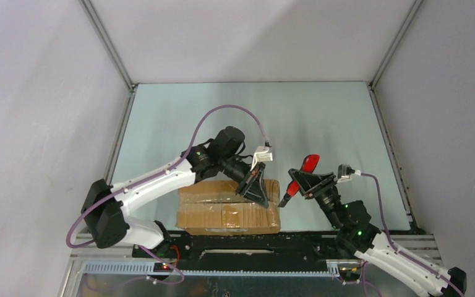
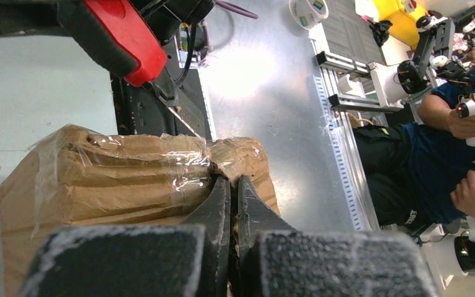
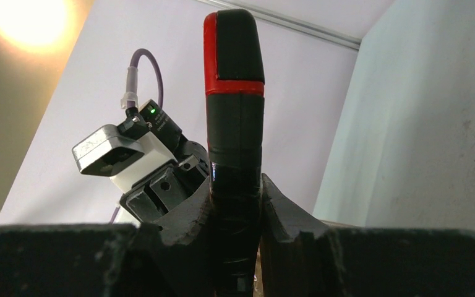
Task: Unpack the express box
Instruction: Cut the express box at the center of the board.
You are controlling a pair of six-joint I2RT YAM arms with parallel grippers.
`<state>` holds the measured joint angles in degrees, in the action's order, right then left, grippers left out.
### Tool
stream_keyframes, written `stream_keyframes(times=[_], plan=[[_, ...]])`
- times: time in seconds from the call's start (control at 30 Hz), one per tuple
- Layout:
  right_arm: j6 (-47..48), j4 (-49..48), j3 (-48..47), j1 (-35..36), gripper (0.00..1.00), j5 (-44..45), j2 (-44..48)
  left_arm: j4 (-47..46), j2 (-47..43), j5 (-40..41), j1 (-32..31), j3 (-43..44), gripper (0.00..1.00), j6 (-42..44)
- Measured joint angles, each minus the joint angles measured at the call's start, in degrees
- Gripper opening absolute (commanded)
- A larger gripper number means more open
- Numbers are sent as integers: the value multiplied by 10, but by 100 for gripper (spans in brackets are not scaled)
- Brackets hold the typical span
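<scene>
Box (image 1: 222,213) sits at the near edge of the table (image 1: 235,117), long side across, right in front of the arm bases and mostly on the left arm's side.

Left gripper (image 2: 229,185): jaws pressed together with nothing between them, tips down on the box top at the right end, right on the taped seam. It reads as a hold-down, not a grasp.

Right gripper (image 3: 235,192): clamped on the handle of a red-and-black cutter (image 1: 300,176). The working end points down toward the box's right end and is just beside it (can't tell if it's touching).

Handling, my read:
- The cardboard is creased and dented, so the walls are soft. Press too hard and the top caves instead of bracing.
- Probably light (contents unknown), and the table looks smooth. Expect it to skate when the cutter drags, so it needs the downward pin.
- The tape (image 2: 161,161) is glossy and wrinkled, and lifting in places. It's slippery to pinch and a poor place to grab.
- Too wide for a jaw to span. Usable holds are flap edges once the seam is slit, or a corner ridge.
- Keep the pinning point off the cut line. The tips are on the seam now, so the cutter's path runs straight at them.
</scene>
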<state>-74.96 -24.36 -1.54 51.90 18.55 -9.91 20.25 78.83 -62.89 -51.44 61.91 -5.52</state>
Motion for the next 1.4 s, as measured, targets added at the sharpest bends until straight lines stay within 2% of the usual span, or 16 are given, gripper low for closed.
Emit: stream_keyframes(times=[0.73, 1.03, 1.17, 1.3, 1.4], plan=[[2, -57, 14, 42, 0, 55, -23, 2, 0, 4, -8, 0, 0, 0], [0, -139, 14, 84, 0, 87, -109, 7, 3, -2, -12, 1, 0, 0], [6, -101, 14, 86, 0, 94, -49, 7, 4, -2, -12, 1, 0, 0], [16, -20, 14, 80, 0, 101, 75, 7, 4, -1, -12, 1, 0, 1], [24, 17, 14, 73, 0, 97, 90, 7, 4, -2, -12, 1, 0, 1]])
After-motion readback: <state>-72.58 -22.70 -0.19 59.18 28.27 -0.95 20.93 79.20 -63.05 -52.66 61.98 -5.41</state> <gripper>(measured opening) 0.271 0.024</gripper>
